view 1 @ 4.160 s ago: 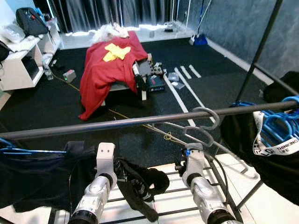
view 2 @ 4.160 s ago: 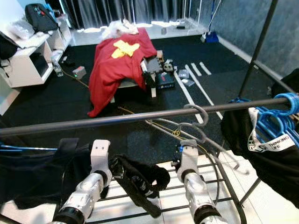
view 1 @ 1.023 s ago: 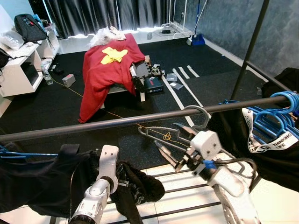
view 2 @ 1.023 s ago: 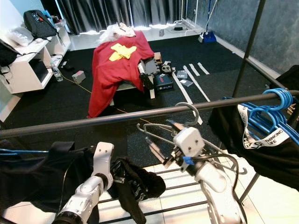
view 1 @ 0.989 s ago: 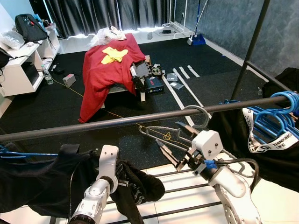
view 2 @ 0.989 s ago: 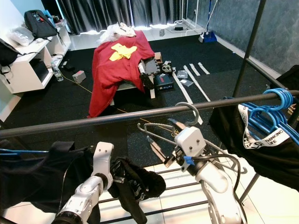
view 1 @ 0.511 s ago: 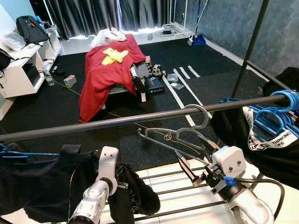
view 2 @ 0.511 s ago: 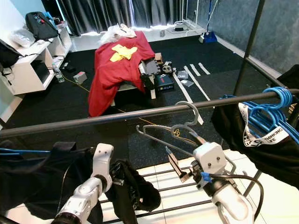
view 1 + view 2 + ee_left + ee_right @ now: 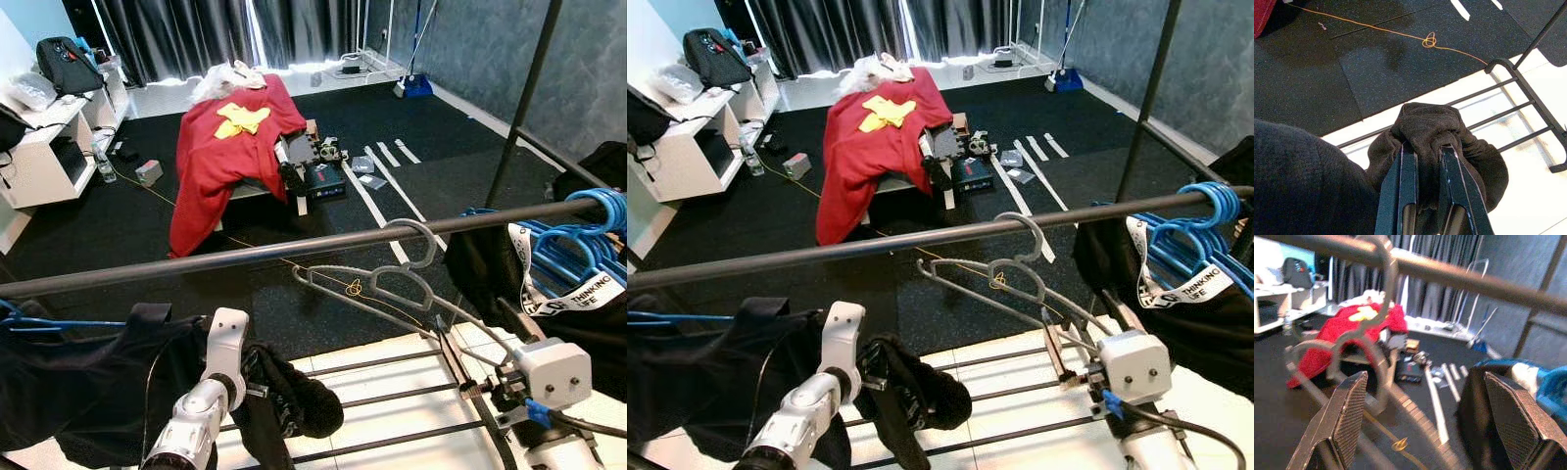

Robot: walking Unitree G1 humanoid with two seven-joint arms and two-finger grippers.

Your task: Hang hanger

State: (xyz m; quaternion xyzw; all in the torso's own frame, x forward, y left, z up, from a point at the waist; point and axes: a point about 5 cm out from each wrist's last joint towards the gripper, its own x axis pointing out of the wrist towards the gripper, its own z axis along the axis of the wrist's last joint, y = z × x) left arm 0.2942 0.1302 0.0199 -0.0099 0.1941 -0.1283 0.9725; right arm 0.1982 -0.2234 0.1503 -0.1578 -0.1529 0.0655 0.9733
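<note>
A grey wire hanger [image 9: 364, 283] hangs by its hook [image 9: 1385, 281] on the dark clothes rail [image 9: 245, 256]. My right gripper [image 9: 470, 315] is open, below and to the right of the hanger, with the hanger's right arm between its fingers [image 9: 1348, 417]. Lower left, my left gripper [image 9: 1426, 148] is shut on a bunched black garment [image 9: 292, 394], which droops over the rack's base bars. The cloth hides the left fingertips in the eye views.
Several blue hangers [image 9: 580, 233] with black clothes crowd the rail's right end. Another black garment [image 9: 69, 387] hangs at the left. The rack's upright [image 9: 519, 113] rises at right. Beyond, a red cloth [image 9: 230, 147] covers a low table, and white shelves [image 9: 39, 147] stand far left.
My right gripper, close against the hanger a second ago, has drawn back down and to the right with its fingers spread. The hanger stays hooked on the rail. The left arm has not moved.
</note>
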